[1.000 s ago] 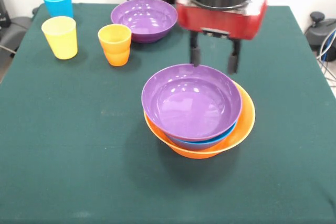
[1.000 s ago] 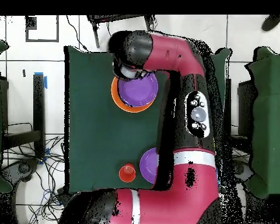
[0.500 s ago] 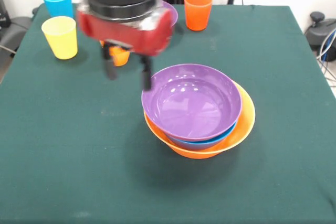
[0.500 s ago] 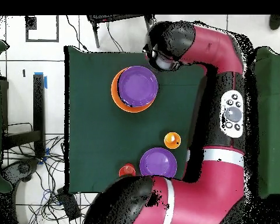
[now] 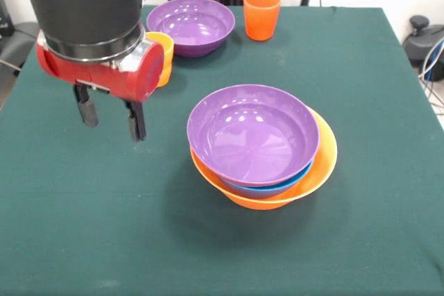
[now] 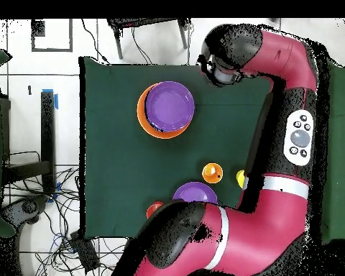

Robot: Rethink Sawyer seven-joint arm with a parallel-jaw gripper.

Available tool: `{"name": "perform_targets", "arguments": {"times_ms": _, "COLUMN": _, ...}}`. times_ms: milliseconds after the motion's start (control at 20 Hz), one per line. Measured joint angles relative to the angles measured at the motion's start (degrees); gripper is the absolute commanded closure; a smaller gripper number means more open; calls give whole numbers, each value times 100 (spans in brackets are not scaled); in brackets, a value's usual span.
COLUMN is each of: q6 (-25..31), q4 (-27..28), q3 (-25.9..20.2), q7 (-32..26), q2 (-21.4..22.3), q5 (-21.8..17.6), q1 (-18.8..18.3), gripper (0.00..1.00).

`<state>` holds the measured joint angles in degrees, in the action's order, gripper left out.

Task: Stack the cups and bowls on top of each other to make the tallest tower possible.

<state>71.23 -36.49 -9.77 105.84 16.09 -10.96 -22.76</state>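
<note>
A dark green cloth covers the table (image 5: 361,254), and the wall behind it is white with some cables at the side. Near the middle of the cloth stands the tower (image 5: 262,149): a large glossy orange plastic bowl (image 5: 325,164) as base, a deep blue plastic bowl (image 5: 260,189) nested in it, and a wide purple plastic bowl (image 5: 253,133) on top, sitting a little tilted.

The red and black gripper (image 5: 111,111) hangs above bare cloth on the left side of the tower in the front view, well apart from it. Its two dark fingers (image 5: 86,109) stand apart and hold nothing.

Behind the tower, toward the far edge, are the second wide purple plastic bowl (image 5: 191,25) and a small red-orange plastic cup (image 5: 261,14). A small orange plastic cup (image 5: 161,57) is behind the gripper's red body, half hidden by it. The yellow and light blue cups do not show in the front view; in the overhead view a small yellow piece shows beside the arm.

The coming move probably turns on this: the orange cup lies farther from the gripper than the tower does, standing upright with its mouth up.
</note>
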Motion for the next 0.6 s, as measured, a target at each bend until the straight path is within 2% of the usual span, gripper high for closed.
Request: {"name": "perform_targets", "arguments": {"times_ms": 600, "q6": -2, "q4": -22, "q3": -29, "q7": -171, "q2": -173, "q5": -36, "q1": -26, "gripper": 0}}
